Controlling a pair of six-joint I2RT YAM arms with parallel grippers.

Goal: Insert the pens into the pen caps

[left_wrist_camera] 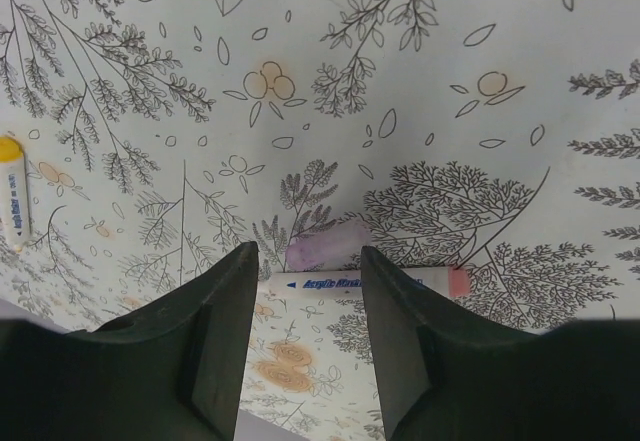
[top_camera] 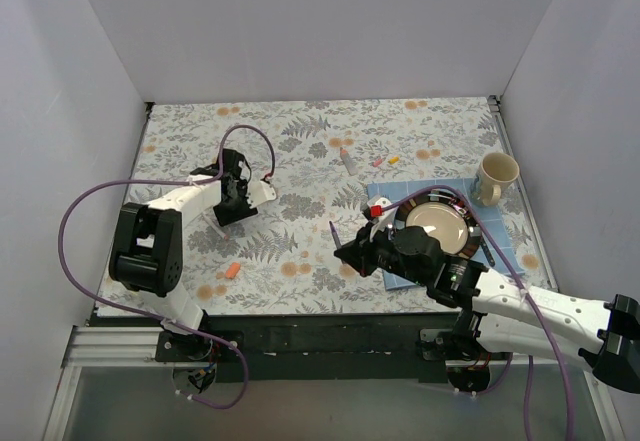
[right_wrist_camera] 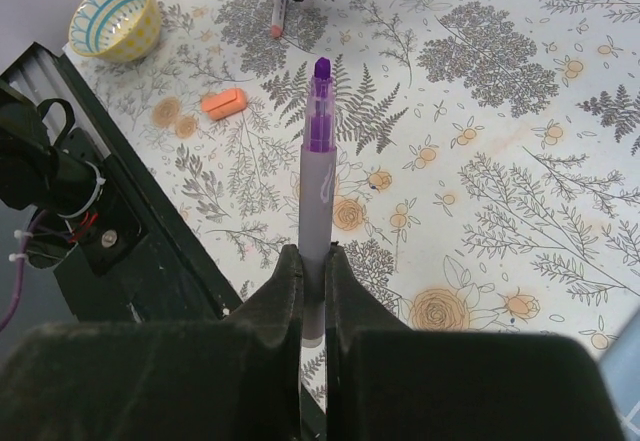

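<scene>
Straddling the purple cap, left gripper part-open, empty; white pen lies crosswise just beside it. Right gripper clamps purple pen, tip outward.

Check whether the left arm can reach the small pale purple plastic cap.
Probably yes: the left gripper hangs right at the pale purple cap, jaws apart, nothing over it, though a white pink-ended pen lies alongside.

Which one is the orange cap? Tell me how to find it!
Find the left arm's black joint. The orange cap lies just right of it on the table. It is alone, bright and stubby, much shorter than the purple pen.
</scene>
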